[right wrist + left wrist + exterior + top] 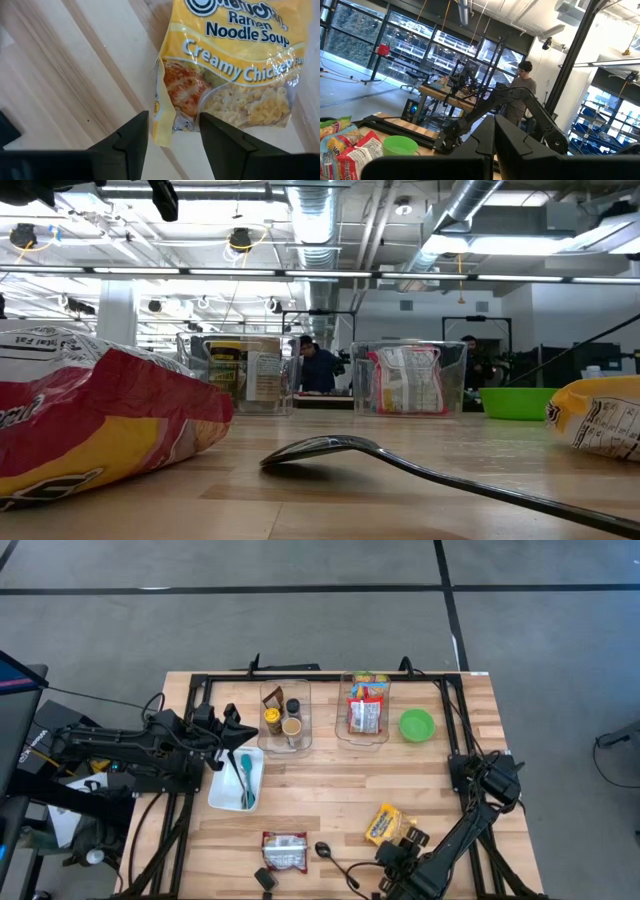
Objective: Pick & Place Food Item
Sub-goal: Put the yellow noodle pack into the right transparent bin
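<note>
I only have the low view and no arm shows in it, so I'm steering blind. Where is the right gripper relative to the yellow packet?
Observer: From above, the right gripper sits right beside the yellow ramen packet, which lies flat on the table.
Operator: Are its jaws around it?
Observer: The right wrist view shows the jaws standing apart, with one edge of the packet between them.
Operator: And the left arm?
Observer: The left gripper waits with its jaws shut by the far end of the white tray.
</note>
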You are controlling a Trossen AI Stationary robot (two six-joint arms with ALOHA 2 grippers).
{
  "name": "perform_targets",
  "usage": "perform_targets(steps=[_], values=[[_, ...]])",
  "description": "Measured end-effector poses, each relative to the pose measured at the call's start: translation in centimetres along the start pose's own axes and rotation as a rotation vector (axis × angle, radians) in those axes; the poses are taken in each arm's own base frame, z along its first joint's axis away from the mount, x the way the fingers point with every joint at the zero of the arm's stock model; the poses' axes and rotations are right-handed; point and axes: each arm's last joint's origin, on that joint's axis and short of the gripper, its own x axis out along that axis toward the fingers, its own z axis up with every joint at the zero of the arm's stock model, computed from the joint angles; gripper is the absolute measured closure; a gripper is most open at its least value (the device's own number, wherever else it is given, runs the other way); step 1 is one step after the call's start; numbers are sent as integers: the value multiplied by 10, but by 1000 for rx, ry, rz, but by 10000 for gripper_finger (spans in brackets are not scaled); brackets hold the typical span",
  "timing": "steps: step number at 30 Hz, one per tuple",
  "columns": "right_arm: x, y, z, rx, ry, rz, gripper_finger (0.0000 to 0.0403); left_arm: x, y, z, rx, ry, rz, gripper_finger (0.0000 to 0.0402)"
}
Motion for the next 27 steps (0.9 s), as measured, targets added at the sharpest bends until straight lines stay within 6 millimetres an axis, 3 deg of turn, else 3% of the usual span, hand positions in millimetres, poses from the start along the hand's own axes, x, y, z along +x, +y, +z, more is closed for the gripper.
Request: perform_targets(steps=[16, 27], values=[[15, 2, -7, 13, 9, -85, 236, 0, 0, 0, 0, 0, 0, 398], [15, 0, -7, 50, 13, -109, 299, 0, 0, 0, 0, -1, 0, 398]])
